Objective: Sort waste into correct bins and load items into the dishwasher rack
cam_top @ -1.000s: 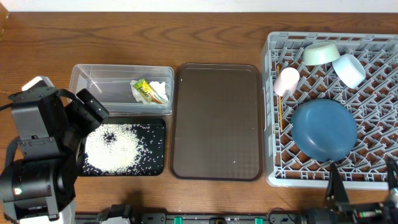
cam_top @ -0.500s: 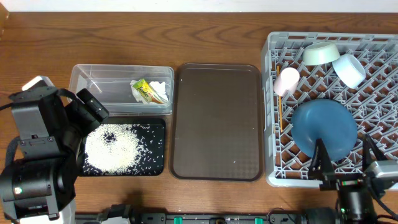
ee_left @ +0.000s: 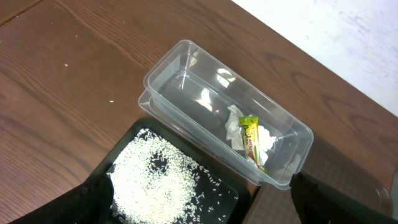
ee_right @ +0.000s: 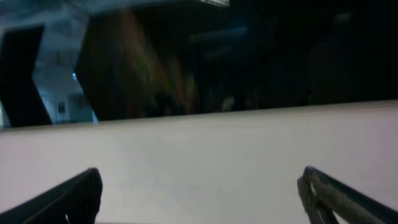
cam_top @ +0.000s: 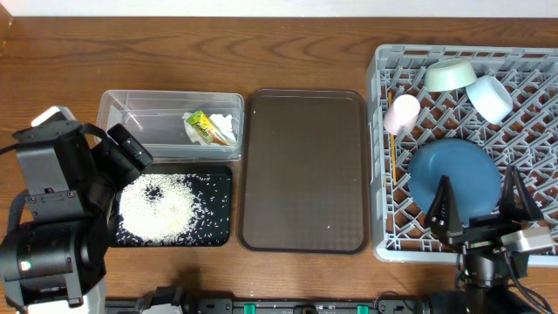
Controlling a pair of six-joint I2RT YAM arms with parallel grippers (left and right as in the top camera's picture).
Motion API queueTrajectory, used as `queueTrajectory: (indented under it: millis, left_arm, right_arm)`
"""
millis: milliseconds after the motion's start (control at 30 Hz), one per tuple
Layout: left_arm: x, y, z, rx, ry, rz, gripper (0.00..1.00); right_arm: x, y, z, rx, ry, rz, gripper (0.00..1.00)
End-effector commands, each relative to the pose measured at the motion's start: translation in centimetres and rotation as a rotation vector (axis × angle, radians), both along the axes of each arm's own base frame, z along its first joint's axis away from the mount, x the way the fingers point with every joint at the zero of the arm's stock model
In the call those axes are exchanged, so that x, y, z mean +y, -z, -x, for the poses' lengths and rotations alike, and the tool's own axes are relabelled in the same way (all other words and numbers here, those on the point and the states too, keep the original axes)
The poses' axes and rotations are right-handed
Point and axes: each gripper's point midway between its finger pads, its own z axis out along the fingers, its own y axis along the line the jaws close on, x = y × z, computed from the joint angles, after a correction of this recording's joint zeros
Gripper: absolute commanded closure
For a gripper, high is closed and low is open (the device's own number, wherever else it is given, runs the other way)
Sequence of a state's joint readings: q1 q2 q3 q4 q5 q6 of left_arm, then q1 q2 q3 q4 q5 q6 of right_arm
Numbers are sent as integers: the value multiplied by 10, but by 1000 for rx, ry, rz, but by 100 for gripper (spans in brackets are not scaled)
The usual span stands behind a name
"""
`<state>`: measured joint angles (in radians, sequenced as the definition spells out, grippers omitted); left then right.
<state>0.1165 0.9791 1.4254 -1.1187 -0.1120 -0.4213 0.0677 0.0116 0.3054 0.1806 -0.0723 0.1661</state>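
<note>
The table [cam_top: 174,52] is grained, lightly sheened brown wood. The clear tub [cam_top: 139,129] is glossy plastic, the grey rack [cam_top: 523,53] moulded plastic, the blue plate [cam_top: 458,174] smooth and matt.

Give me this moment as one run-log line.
waste: wrapper, tissue in clear tub; rice in black tray | rack: plate, cup, mint bowl, light-blue bowl | left pincer open | right pincer open

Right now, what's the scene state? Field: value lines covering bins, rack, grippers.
clear tub: snack wrapper and tissue inside
black tray: rice spread in it
brown tray: between bins and rack
rack: blue plate, mint bowl, light-blue bowl, cup, chopsticks
left gripper: open, holding nothing, above the black tray
right gripper: open, holding nothing, above the rack's near side
</note>
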Motion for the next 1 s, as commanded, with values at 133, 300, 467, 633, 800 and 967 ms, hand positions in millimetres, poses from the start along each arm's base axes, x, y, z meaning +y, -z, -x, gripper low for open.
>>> queueTrajectory:
  millis: [133,300,467,633,800,967]
  left_arm:
    - [3,-6,1,-13,-7,-17,6]
    - [3,-6,1,-13,-7,-17,6]
    - [3,-6,1,-13,-7,-17,6]
    - [3,-6,1,-13,-7,-17,6]
    - [3,-6,1,-12,-7,-17,6]
    - [3,-6,1,-13,-7,-17,6]
  right_arm:
    - [4,14,-4,-91,-24,-15,1]
    - [2,27,-9,-107,-13,-21,1]
    - [1,60,-23,-29,-3,-21,1]
    - [-1,106,-43,163,19,-14,1]
    - [-11,143,-53,316,79,-20,1]
    - [-19,182,-56,475,133,-13,1]
